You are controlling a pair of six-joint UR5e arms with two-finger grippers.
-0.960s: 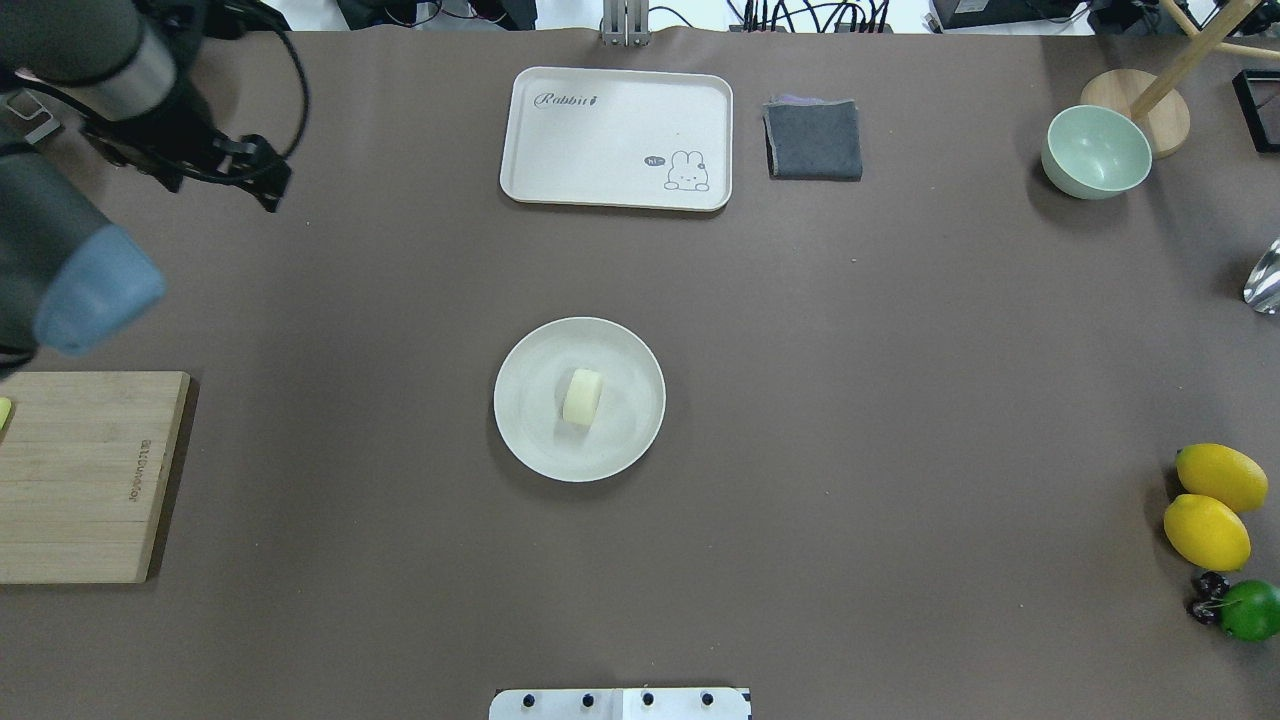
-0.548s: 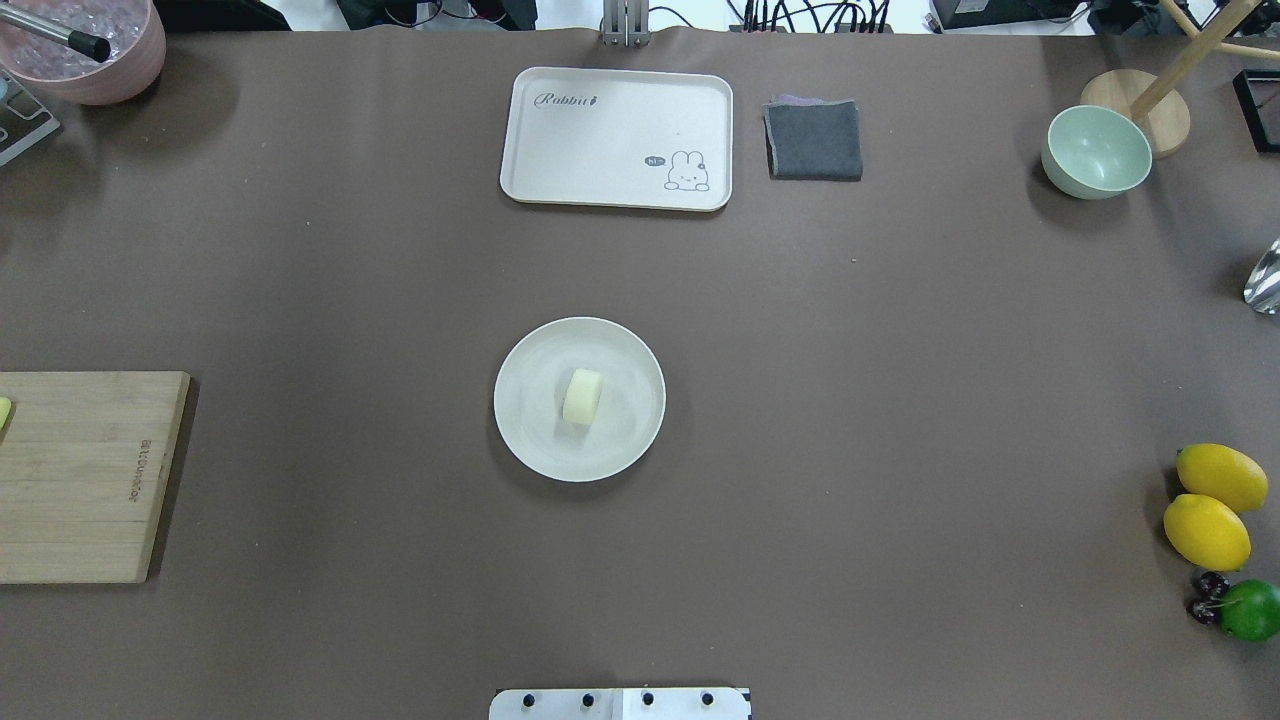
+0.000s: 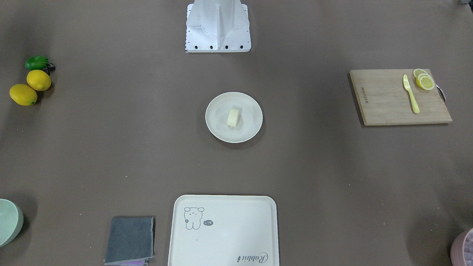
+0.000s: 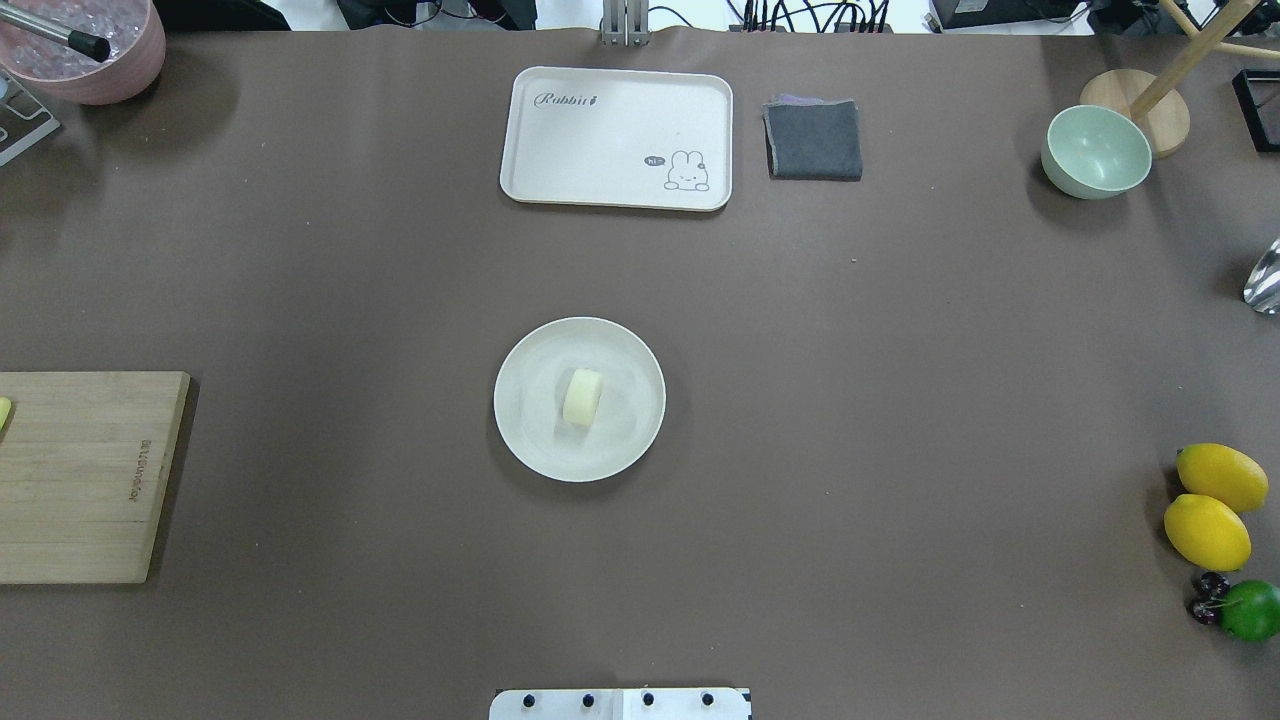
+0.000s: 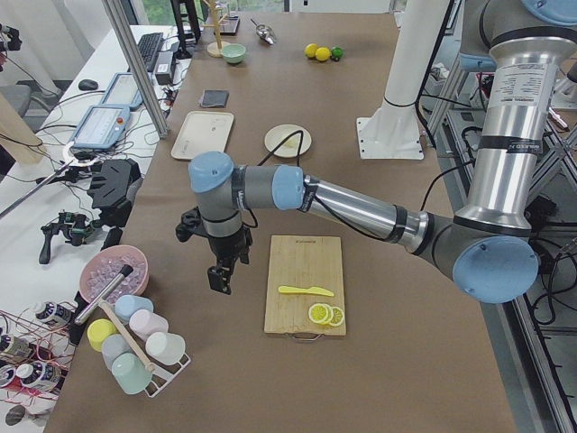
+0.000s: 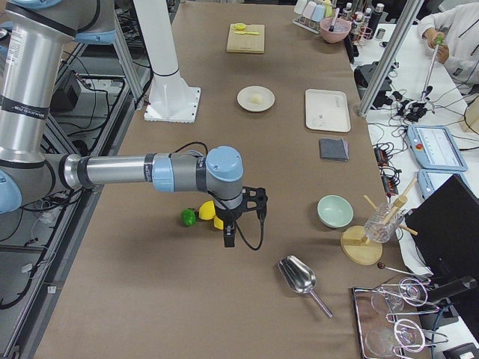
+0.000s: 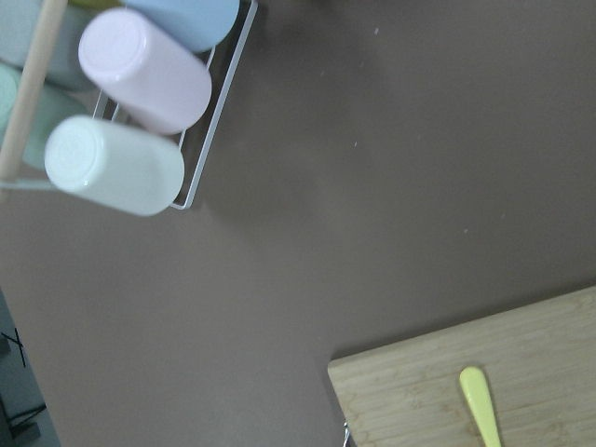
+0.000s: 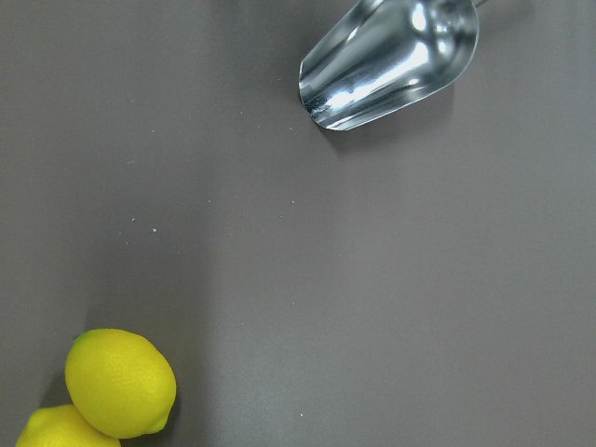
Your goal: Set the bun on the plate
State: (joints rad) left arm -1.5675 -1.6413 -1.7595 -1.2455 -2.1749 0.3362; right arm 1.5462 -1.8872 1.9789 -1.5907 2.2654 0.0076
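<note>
The bun (image 4: 582, 397) is seen resting at the middle of the plate (image 4: 625, 445), held by nothing. The plate is set at the centre of the brown table (image 4: 900, 350), straight out from the robot's base. On the far side a cream tray (image 4: 600, 150) with a cartoon rabbit is laid flat, with a folded grey cloth (image 4: 813, 140) just to its right and a pale green bowl (image 4: 1096, 152) further right. A wooden cutting board (image 4: 80, 480) is placed at the left edge, and two lemons (image 4: 1206, 531) and a lime (image 4: 1252, 610) are gathered at the near right edge. The left gripper (image 5: 219, 280) is hung beside the cutting board and the right gripper (image 6: 229, 239) by the lemons, both well apart from the plate. Either pair of fingers is set wide open.
</note>
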